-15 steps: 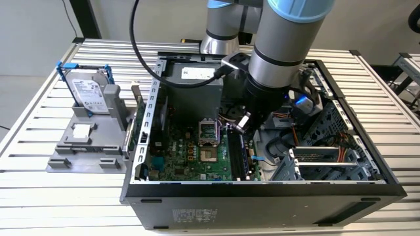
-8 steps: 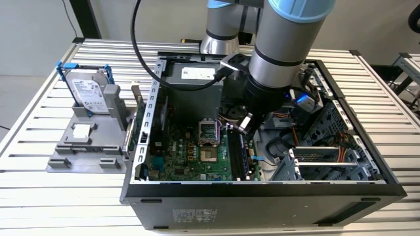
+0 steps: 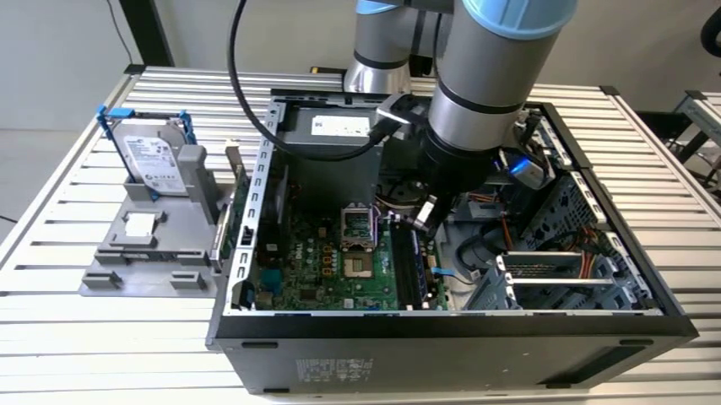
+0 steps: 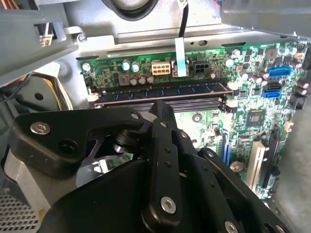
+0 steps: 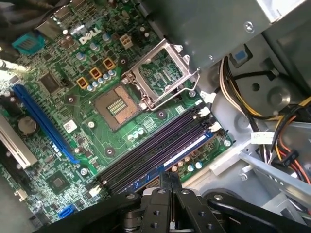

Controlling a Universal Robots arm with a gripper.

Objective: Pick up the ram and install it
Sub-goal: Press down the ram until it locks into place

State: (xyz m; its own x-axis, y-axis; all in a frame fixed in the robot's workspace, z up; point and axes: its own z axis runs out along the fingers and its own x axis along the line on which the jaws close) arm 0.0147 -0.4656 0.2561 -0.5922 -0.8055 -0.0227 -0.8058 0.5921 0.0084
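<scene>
At the exterior view's left, on the slatted table (image 3: 67, 337): a silver hard drive (image 3: 152, 160) in a blue frame, upright on a grey stand (image 3: 141, 253). Just beside that, toward the middle, an open computer case (image 3: 451, 337), with a green motherboard (image 3: 321, 261) flat on its floor and an empty CPU socket (image 3: 355, 245), latch frame raised. Right of the socket, black memory slots, and in the outermost one the ram (image 3: 421, 266), seated on edge along the slot's length. In both wrist views, the same dark blue-green ram (image 4: 160, 90) (image 5: 187, 149), lying level between white end clips (image 5: 212, 127). Directly above its rear half, the gripper (image 3: 426, 221), hanging from the grey robot arm (image 3: 485, 93) and pointing down into the case. Fingers pressed together with nothing between them in the first wrist view (image 5: 168, 177); tip close over the ram in the second wrist view (image 4: 163, 110), contact not discernible. Farther right, bundled coloured cables (image 3: 512, 211) and a metal drive cage (image 3: 563, 278).
</scene>
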